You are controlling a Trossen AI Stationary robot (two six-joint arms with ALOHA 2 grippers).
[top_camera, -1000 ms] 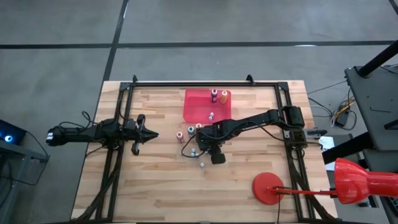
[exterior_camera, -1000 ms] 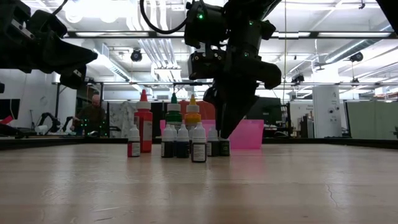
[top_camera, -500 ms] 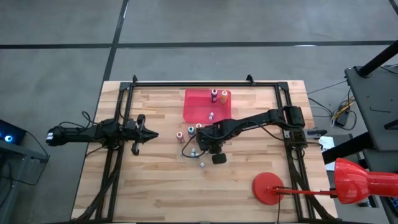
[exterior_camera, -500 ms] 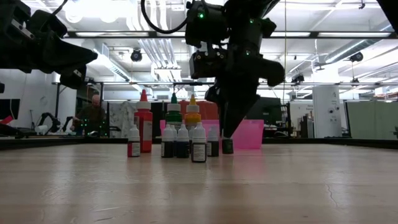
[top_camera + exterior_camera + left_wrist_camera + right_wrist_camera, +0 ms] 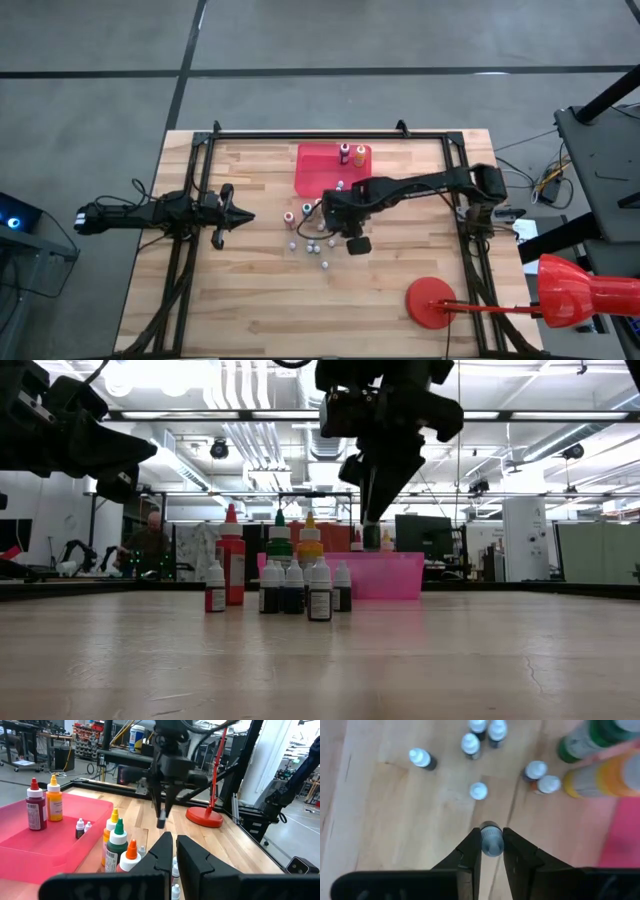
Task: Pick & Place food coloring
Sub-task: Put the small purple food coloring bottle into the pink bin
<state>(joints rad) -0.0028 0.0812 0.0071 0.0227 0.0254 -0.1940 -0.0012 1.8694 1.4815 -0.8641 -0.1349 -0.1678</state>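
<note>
Low view, right pincer (image 5: 371,536) gripping small bottle (image 5: 371,538), label unreadable

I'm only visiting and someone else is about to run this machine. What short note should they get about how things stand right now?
Right gripper: shut on a small dark food-coloring bottle with a pale cap, lifted above the wooden table.
Left gripper: shut, empty, waiting at the table's left.
Done: four bottles stand in the flat red plastic tray.
Left: carry the held bottle to the tray, then the cluster of bottles on the table.
</note>
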